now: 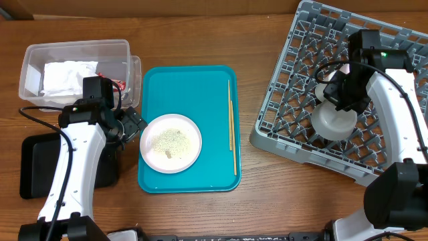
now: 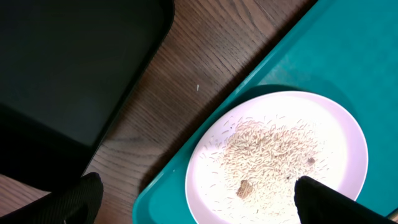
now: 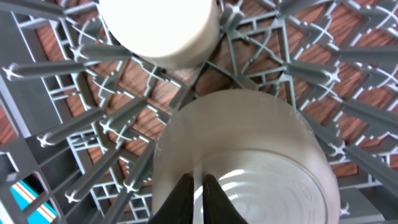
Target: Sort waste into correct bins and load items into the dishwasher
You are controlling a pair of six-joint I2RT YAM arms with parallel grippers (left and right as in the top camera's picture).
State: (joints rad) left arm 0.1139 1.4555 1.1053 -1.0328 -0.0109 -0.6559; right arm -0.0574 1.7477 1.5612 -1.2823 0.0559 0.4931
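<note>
A small pale plate (image 1: 191, 151) holding rice-like crumbs (image 1: 170, 140) lies on the teal tray (image 1: 194, 94), with the chopsticks (image 1: 231, 127) along the tray's right side. My left gripper (image 1: 134, 124) is open at the plate's left edge. In the left wrist view its fingers (image 2: 81, 199) straddle the plate (image 2: 339, 124) and crumbs (image 2: 273, 149). My right gripper (image 1: 344, 100) is shut on the rim of the bowl (image 1: 334, 120), which rests in the grey dish rack (image 1: 301, 53). In the right wrist view the bowl (image 3: 249, 143) lies below a white cup (image 3: 158, 31).
The clear tub (image 1: 77, 44) at the back left holds the crumpled napkin (image 1: 67, 77) and a red wrapper (image 1: 119, 83). The black tray (image 1: 33, 167) lies at the front left, beside my left arm. Upright pegs crowd the rack around the bowl.
</note>
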